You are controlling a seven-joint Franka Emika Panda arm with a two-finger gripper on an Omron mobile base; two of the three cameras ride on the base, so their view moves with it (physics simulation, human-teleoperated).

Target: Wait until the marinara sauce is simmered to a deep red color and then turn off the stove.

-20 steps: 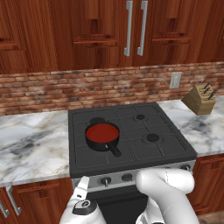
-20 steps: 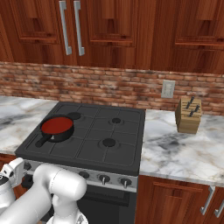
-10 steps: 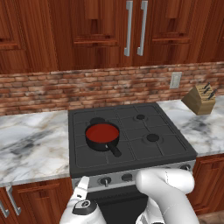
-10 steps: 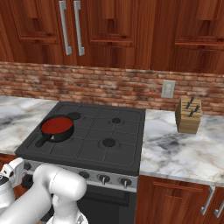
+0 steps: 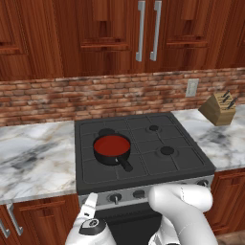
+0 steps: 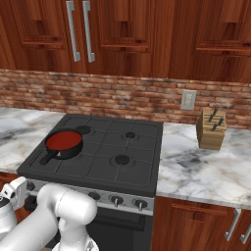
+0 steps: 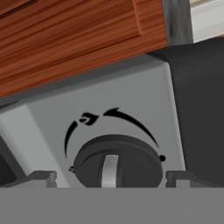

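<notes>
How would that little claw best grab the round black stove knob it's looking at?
Judging by its shape, best grip the knob by its round rim, coming straight at the silver front panel, one finger at each side. The open gripper already brackets it, apparently not touching.

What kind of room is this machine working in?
A home-style kitchen, computer-rendered: a stove with a saucepan of marinara sauce, wooden cabinets above a brick backsplash, and a knife block on the marble counter.
</notes>
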